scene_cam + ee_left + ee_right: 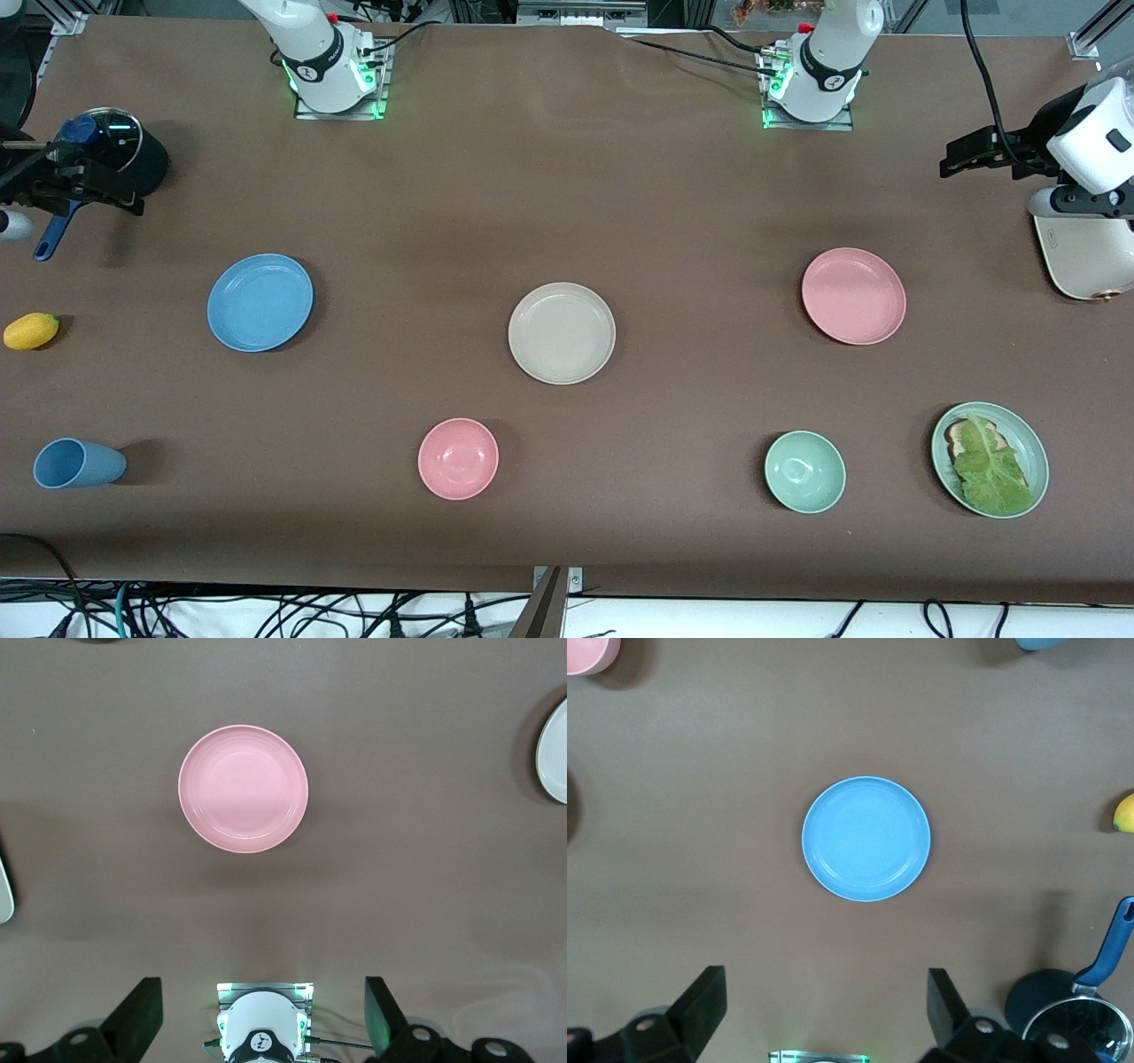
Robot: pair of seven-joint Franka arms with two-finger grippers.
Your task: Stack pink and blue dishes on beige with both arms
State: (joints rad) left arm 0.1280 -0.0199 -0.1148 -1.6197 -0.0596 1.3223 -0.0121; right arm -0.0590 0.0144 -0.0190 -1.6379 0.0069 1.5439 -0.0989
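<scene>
Nearest the front camera lay the mint bowl [804, 471], pink bowl [458, 458] and a green plate with lettuce [990, 458]; farther off, the beige plate [562, 333] sat mid-table, blue plate [260, 302] toward the right arm's end, pink plate [853, 295] toward the left arm's end, all well apart, nothing stacked. Plates looked light, stiff, matte, probably not slippery; the low rim seemed the only place to pinch, edge-on. Left gripper [974, 152] hung over the table edge by the toaster [1088, 257]; right gripper [80, 182] over the pot [115, 155]. Left wrist view: left gripper [264, 1014] spread wide, empty, high above the pink plate [244, 788]. Right wrist view: right gripper [826, 1010] likewise released, above the blue plate [866, 838]. No legible brand or writing anywhere.
</scene>
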